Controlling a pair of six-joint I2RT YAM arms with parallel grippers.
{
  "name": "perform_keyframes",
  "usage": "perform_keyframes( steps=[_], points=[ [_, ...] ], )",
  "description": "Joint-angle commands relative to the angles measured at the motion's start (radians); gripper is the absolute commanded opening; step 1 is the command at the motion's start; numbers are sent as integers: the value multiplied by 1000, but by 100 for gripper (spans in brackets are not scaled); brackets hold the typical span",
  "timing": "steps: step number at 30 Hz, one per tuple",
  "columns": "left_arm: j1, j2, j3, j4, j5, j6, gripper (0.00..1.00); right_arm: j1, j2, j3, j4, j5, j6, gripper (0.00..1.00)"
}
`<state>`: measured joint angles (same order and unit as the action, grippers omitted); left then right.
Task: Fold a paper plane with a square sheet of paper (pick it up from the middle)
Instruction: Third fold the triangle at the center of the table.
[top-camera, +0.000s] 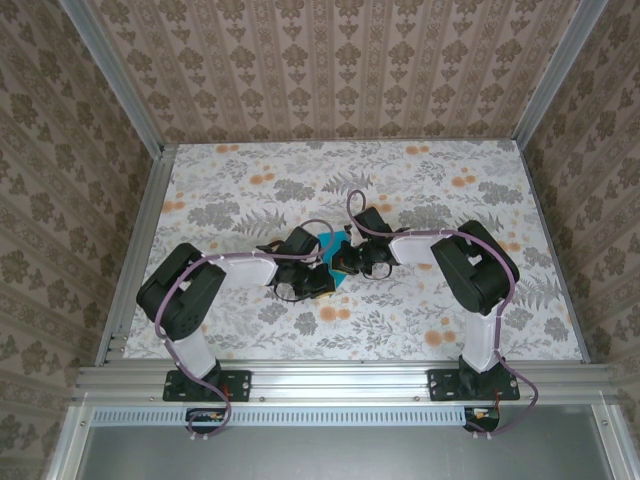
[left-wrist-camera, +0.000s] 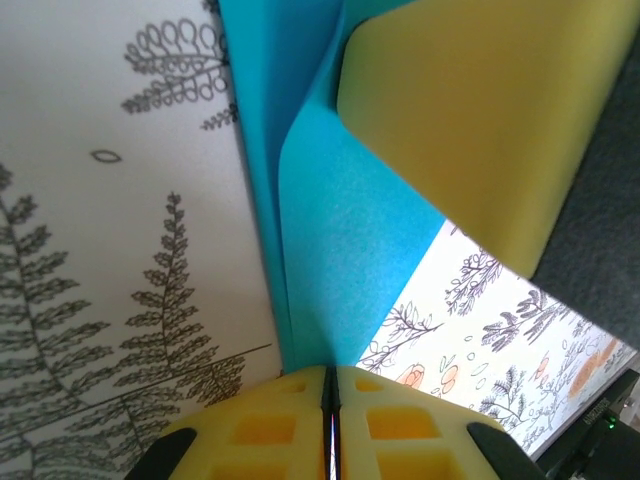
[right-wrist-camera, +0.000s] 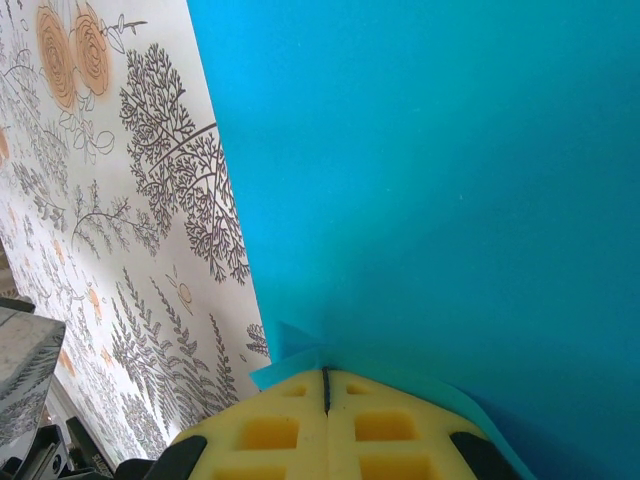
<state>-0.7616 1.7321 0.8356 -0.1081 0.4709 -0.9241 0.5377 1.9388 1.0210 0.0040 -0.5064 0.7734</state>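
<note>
Item: blue sheet (top-camera: 328, 243), centre of desk (top-camera: 420, 180). Status: left claw (left-wrist-camera: 330, 378) clamped on one edge, right claw (right-wrist-camera: 325, 378) clamped opp. Crease runs straight ahead of your left claw; both arms equally near.

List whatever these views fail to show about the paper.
- Top external: the turquoise sheet is mostly covered by both wrists, and its folds are too small to read.
- Left wrist: the sheet's far end is cut by the top edge and hidden behind a yellow pad.
- Right wrist: the sheet runs off the top and right edges, so its outline is unknown.
- Overall shape: cannot tell.
</note>
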Motion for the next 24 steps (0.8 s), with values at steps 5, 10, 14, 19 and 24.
perform_keyframes(
  steps=[5,10,14,19,24],
  points=[
    [-17,-49,-17,-94,5,33,12,-5,61,-30,-46,68,12,5],
    [-2,-106,-17,-54,-34,14,12,-5,68,-30,-39,63,17,5],
    [1,-103,-18,-11,-53,-3,11,-5,74,-30,-35,60,20,5],
    [2,-69,-13,22,-51,-15,11,-5,75,-30,-34,56,20,5],
    [7,-45,-12,20,-61,-18,11,-5,72,-31,-36,54,20,5]
  ],
)
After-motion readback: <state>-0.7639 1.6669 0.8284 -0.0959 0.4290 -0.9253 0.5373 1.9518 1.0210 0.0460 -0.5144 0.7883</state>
